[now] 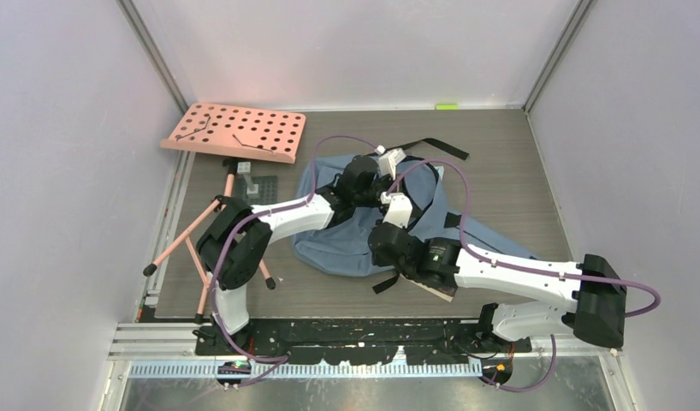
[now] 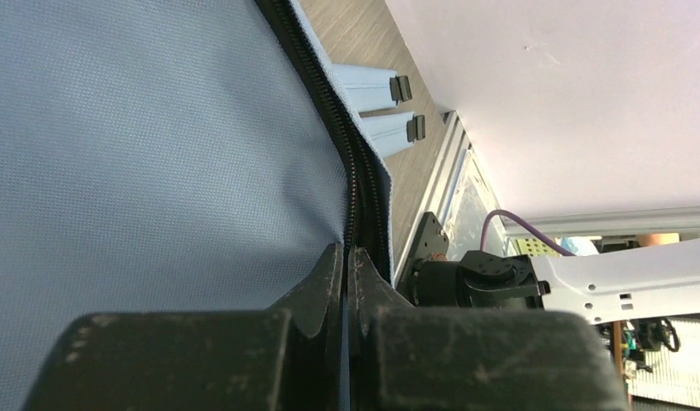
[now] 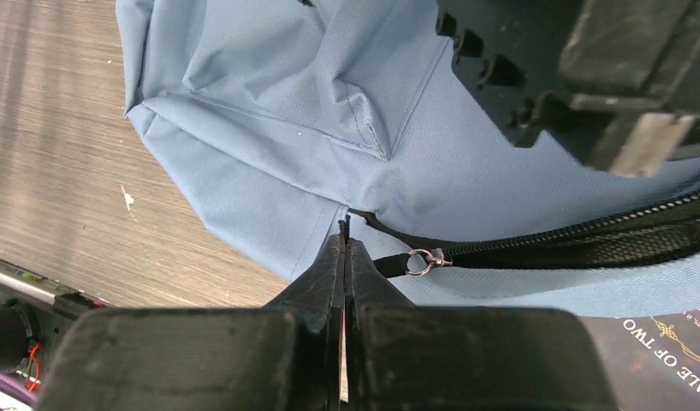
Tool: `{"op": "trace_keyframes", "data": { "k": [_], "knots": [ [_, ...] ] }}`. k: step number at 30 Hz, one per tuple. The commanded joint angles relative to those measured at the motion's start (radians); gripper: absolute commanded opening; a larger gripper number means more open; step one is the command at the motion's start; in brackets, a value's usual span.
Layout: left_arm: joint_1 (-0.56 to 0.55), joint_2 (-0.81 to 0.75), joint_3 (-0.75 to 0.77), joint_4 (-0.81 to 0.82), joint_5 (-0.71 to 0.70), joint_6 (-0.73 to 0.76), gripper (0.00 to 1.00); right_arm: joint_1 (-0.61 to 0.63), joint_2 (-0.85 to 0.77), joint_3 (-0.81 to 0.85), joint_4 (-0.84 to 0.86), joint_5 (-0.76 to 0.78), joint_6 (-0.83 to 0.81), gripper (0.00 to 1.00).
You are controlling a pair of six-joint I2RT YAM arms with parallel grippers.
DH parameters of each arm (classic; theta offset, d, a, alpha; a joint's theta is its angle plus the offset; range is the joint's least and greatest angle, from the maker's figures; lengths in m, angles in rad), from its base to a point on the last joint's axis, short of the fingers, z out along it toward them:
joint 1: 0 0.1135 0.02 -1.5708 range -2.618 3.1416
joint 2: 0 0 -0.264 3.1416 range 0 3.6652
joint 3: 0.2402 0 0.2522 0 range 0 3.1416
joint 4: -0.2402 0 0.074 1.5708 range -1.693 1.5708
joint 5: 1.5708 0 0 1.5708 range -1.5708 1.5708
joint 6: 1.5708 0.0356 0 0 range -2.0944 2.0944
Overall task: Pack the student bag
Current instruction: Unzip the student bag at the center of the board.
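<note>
Between the clenched tips of the left gripper (image 2: 345, 253) sat the edge of a large, soft blue-grey fabric backpack (image 2: 158, 154), pinched right where its black zipper (image 2: 361, 180) ran down into the jaws. Most of the left wrist view to the left of those fingers was filled by the bag's cloth. To the right of the zipper two pale blue strap ends (image 2: 368, 107) with dark tips lay on the wood-grain table (image 2: 364, 34).

The right gripper (image 3: 345, 235) was likewise pressed shut, and its tips nipped the black pull tab at the end of the zipper. A small metal ring pull (image 3: 418, 261) lay just beside its right finger. Beyond those tips the bag's cloth spread up and away. A dark-covered book (image 3: 663, 342) with pale lettering showed at the lower right, against the bag's edge.

From above, the backpack lay flat in the middle of the table with both arms reaching over it. A black webbing strap (image 1: 436, 146) trailed off its far side. A pink perforated board on thin legs (image 1: 235, 131) stood well apart at the far left.
</note>
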Motion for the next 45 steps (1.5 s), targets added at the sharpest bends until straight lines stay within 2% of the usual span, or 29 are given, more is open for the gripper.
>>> {"op": "trace_keyframes", "data": {
  "k": [1, 12, 21, 23, 27, 29, 33, 35, 38, 43, 45],
  "knots": [
    [0.012, -0.002, 0.096, 0.112, -0.075, 0.07, 0.0, 0.035, 0.044, 0.023, 0.169, -0.061, 0.016, 0.01],
    [0.056, 0.044, 0.194, 0.135, -0.049, 0.071, 0.0, 0.072, 0.22, 0.028, 0.311, -0.076, 0.035, 0.01],
    [0.079, 0.028, 0.159, 0.13, -0.055, 0.087, 0.0, 0.112, 0.287, 0.09, 0.307, -0.054, -0.002, 0.01],
    [0.085, 0.007, 0.127, 0.105, -0.068, 0.112, 0.0, 0.113, 0.267, 0.091, 0.284, -0.041, -0.008, 0.09],
    [0.096, -0.051, 0.035, 0.061, -0.111, 0.169, 0.0, 0.115, 0.167, 0.079, 0.207, 0.017, -0.024, 0.4],
    [0.096, -0.088, -0.003, 0.029, -0.135, 0.201, 0.0, 0.114, 0.104, 0.083, 0.143, 0.037, -0.051, 0.52],
    [0.098, -0.162, -0.098, -0.004, -0.208, 0.227, 0.0, 0.111, -0.013, 0.111, -0.018, 0.094, -0.097, 0.69],
    [0.098, -0.204, -0.14, -0.018, -0.257, 0.223, 0.0, 0.092, -0.054, 0.139, -0.112, 0.124, -0.111, 0.74],
    [0.098, -0.285, -0.23, -0.015, -0.335, 0.202, 0.0, 0.026, -0.091, 0.187, -0.26, 0.116, -0.125, 0.77],
    [0.098, -0.446, -0.4, -0.043, -0.499, 0.143, 0.0, -0.208, -0.129, 0.177, -0.314, 0.019, -0.143, 0.77],
    [0.098, -0.503, -0.459, -0.067, -0.524, 0.122, 0.0, -0.282, -0.136, 0.166, -0.313, -0.001, -0.144, 0.78]
  ]
}}
